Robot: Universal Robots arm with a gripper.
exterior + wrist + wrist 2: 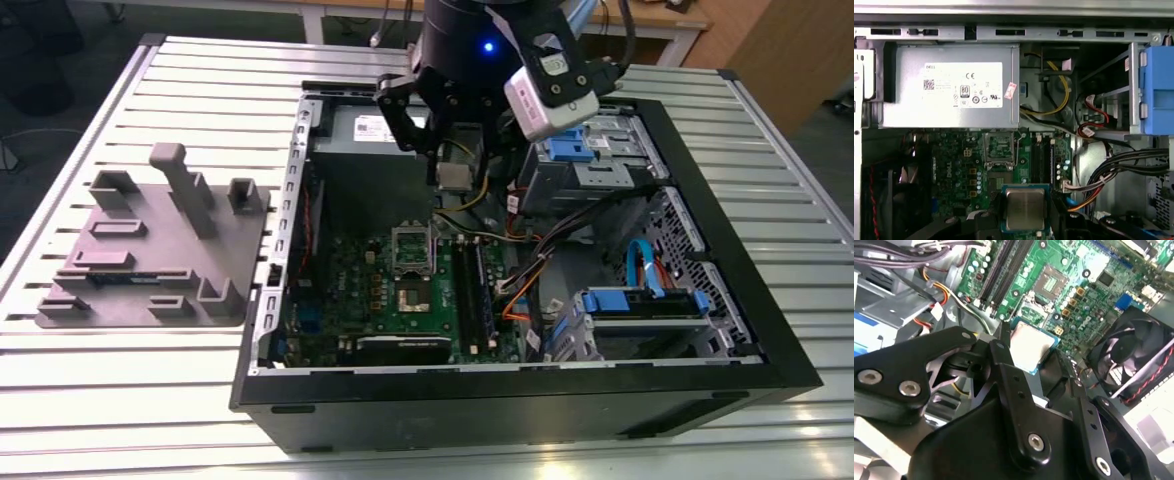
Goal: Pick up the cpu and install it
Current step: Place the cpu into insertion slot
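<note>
Under everything, a slatted metal worktop (147, 420). On it, an open computer case (534, 405), with the gray power supply (949, 85) at the far end and the green motherboard (387, 310) nearer. Along the exterior view's right, loose cable bundles (1124, 165); on the opposite side, a black fan (1134, 355). Over the board, the pincer (455, 170), clenched on the cpu (1025, 207) by two opposite edges, metal top facing the wrist cameras. Held in the air, clear of the board, close to the power supply and not yet over the socket (1051, 282), open with its retention frame (999, 148) flipped back.

Risks, as judged from here:

- **Grip:** Thin purchase on a slim rim, so liable to slip or tip under any jolt. After a drop, probably scratched parts or a chip lost among the components.
- **Socket pins:** Likely to bend if met off-centre, at a tilt, or turned the wrong way round. Orientation against the socket: impossible to tell from these views.
- **Frame:** Lies between chip and socket in the second wrist view, and is apt to catch a corner or a finger.
- **Cables:** Close enough to snag the arm on a sideways move.
</note>
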